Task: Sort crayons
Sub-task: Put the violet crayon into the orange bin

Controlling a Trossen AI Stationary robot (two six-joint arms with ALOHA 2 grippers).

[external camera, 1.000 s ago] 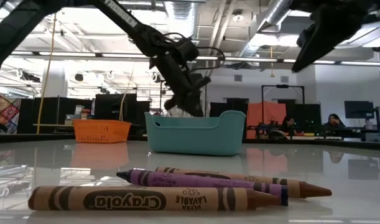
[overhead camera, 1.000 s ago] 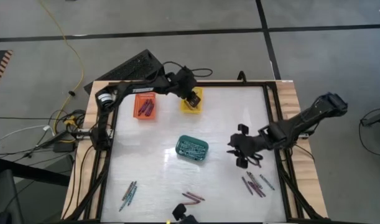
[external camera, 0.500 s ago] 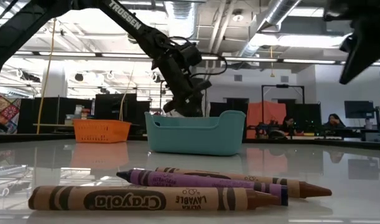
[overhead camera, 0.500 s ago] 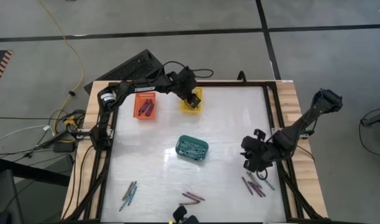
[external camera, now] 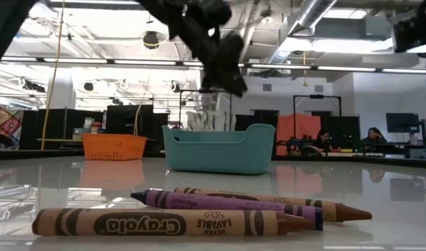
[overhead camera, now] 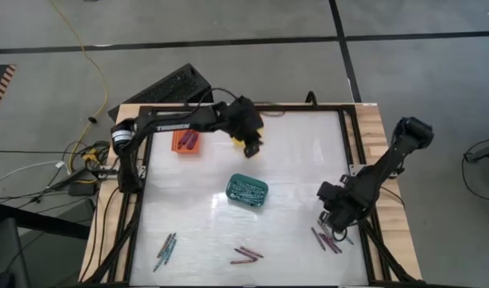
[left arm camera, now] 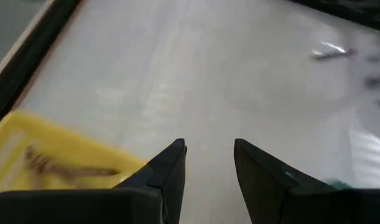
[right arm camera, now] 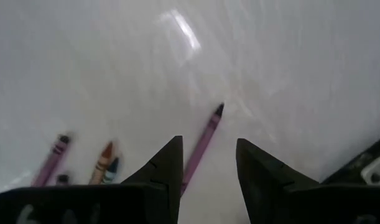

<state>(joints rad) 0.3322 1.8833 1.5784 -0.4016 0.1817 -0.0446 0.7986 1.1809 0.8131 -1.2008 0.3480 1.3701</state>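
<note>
crayons (overhead camera: 330, 238): thin purple, brown sticks | right end effector (right arm camera: 207, 163) spread over a purple one

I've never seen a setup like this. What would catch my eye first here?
Probably the two dark arms over the white table: the left gripper hovers open by the yellow basket at the far side, and the right gripper reaches down, open, over a purple crayon near the right edge. Next, the teal basket mid-table, with little clusters of crayons scattered along the near side.
</note>
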